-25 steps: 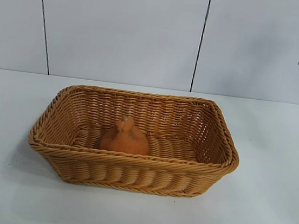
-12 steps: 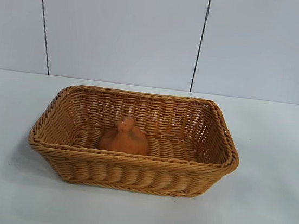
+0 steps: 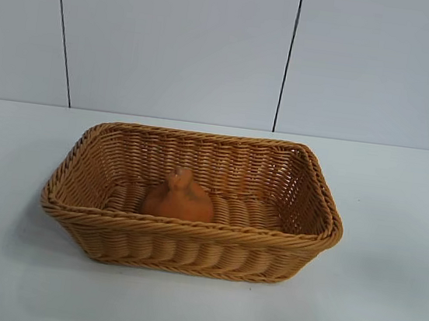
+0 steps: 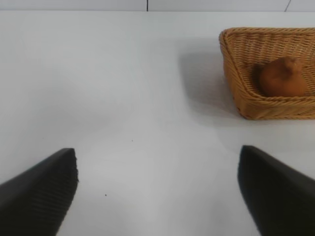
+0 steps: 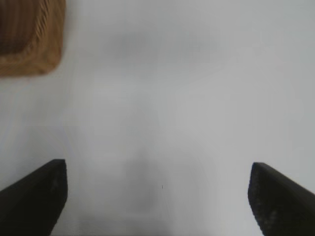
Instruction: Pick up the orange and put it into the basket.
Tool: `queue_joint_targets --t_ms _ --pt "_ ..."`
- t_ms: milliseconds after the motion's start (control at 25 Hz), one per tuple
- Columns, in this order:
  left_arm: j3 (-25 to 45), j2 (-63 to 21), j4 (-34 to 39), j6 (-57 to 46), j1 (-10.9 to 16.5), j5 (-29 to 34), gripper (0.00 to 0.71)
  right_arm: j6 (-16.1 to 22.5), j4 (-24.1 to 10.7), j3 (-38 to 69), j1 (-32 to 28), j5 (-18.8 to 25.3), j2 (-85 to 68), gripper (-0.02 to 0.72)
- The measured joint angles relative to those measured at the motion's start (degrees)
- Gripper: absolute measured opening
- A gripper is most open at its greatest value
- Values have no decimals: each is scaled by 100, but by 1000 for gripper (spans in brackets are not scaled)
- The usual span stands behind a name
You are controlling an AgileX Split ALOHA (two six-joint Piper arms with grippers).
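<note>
The orange [image 3: 179,198], a dull orange-brown lump with a small knob on top, rests on the floor of the wicker basket [image 3: 189,240] in the middle of the table. The left wrist view shows the orange [image 4: 281,77] inside the basket [image 4: 236,73], well away from my left gripper [image 4: 157,184], which is open over bare table with nothing between its fingers. My right gripper [image 5: 157,189] is open too, above the table, with one corner of the basket [image 5: 34,61] off to the side. Neither arm shows in the exterior view.
A white table [image 3: 384,307] spreads on all sides of the basket. Behind it stands a pale panelled wall [image 3: 175,38] with dark vertical seams.
The black fingers at the exterior view's top right corner one second ago have gone out of view. The orange and the basket have not moved.
</note>
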Motion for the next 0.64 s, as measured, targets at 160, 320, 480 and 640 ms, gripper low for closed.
queue_joint_targets --t_ms 160,320,480,640 --pt "0 0 0 0 0 0 631 5 5 0 0 -12 -394 683" --pt "0 0 0 0 0 0 631 5 5 0 0 -18 -772 683" --pt "0 0 0 0 0 -5 631 5 5 0 0 -18 -952 683" --pt "0 0 0 0 0 -5 631 5 5 5 0 -23 -971 683"
